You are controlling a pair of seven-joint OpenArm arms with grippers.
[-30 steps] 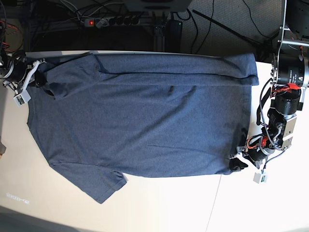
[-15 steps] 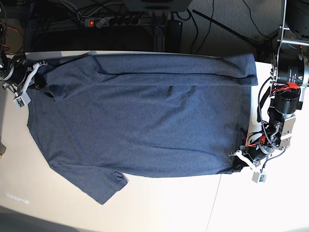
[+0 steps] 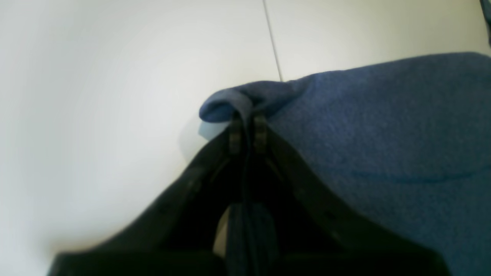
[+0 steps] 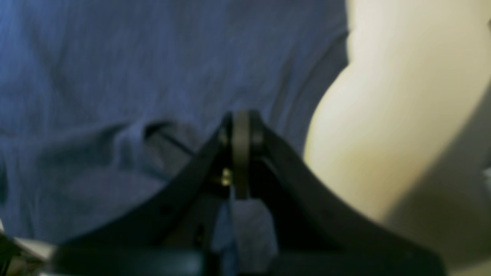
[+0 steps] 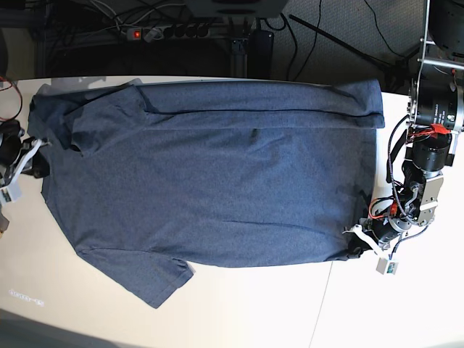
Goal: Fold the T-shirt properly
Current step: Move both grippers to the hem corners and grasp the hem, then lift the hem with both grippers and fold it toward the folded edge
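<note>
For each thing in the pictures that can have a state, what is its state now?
T-shirt: spread flat on the table, plain side up, far long edge folded over, one sleeve folded onto the body.
Left hand: shut on the T-shirt's bottom corner.
Right hand: shut and empty above the T-shirt at the collar end.
Power strip: switch lit red.
Table: bears the T-shirt.

T-shirt point(image 5: 217, 174) spread flat on table point(image 5: 254, 312), far long edge folded over onto body. Left gripper point(image 5: 353, 249) at its near hem corner, cloth pinched between the fingertips point(image 3: 234, 135). Right gripper point(image 5: 36, 164) at opposite end, fingers point(image 4: 241, 145) over collar-side cloth.
</note>
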